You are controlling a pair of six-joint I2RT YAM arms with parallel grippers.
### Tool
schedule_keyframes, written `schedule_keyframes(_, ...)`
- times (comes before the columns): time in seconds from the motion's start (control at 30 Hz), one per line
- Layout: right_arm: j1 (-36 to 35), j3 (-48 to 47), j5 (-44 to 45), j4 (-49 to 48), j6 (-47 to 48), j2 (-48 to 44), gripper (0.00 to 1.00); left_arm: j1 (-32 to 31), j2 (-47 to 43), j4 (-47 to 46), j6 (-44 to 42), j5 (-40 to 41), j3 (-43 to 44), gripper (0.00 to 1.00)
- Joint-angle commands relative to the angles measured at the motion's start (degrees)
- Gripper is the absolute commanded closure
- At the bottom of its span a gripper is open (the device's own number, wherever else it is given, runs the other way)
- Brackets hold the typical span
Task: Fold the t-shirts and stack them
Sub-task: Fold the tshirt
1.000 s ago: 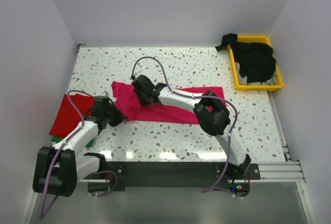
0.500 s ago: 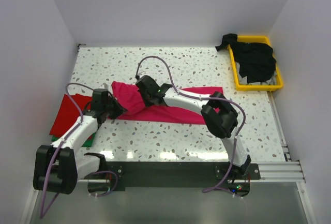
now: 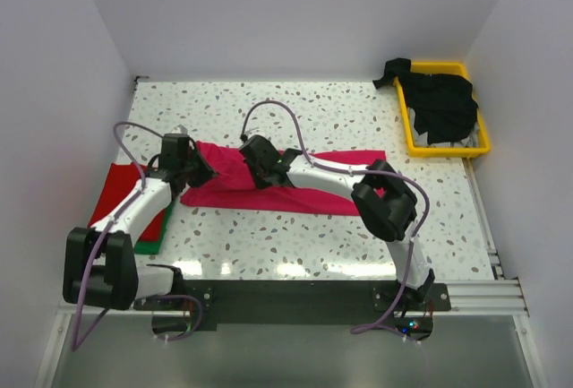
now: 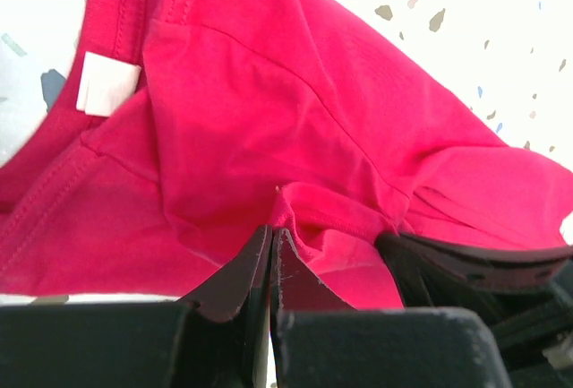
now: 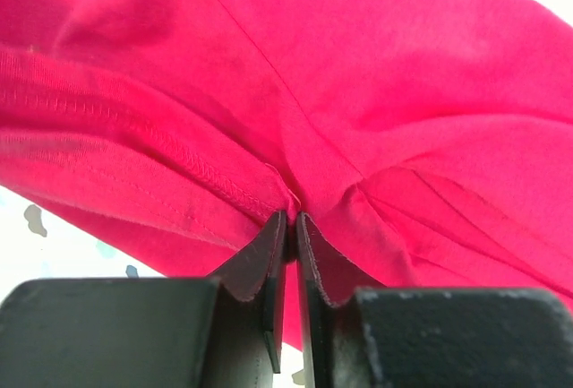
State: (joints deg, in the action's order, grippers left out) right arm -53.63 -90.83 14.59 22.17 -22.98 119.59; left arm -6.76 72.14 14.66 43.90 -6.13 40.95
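We note left claw (image 4: 271, 227) and right claw (image 5: 291, 218) each pinched tight on the magenta-pink t-shirt (image 3: 269, 195), left of centre. Paired grips, we judge, to carry one fold over evenly.

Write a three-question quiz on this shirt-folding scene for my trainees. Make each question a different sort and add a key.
1. True or false: the jaws of both arms are shut on the magenta-pink cloth t-shirt in the middle of the speckled table.
2. What lies in the yellow plastic tray at the far right corner?
A. black garments
B. a folded green shirt
C. nothing at all
3. Fill in: seen from the top camera, the red cloth t-shirt lies at the table's ____ edge.

Key: 1 true; 2 A; 3 left.
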Motion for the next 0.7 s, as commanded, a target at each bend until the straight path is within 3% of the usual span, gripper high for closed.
schedule_keyframes(0.0,0.0,0.9,2.1,-1.3,-2.5,-3.9,0.87,0.4,3.4,0.0,-1.9,2.2,3.8,1.0)
schedule_keyframes(0.2,0.4,4.0,2.4,-2.5,-5.5,-5.1,0.77,0.4,6.9,-1.2,-2.0,2.5,4.3,1.0)
schedule_keyframes(0.37,0.8,5.9,2.2,-3.5,-6.8,-6.2,0.75,0.4,9.6,-2.2,-2.0,2.3,3.7,1.0)
schedule_keyframes(0.67,1.6,7.6,2.7,-4.7,-7.2,-7.9,0.74,0.7,13.3,-1.9,-1.6,4.1,6.6,0.87)
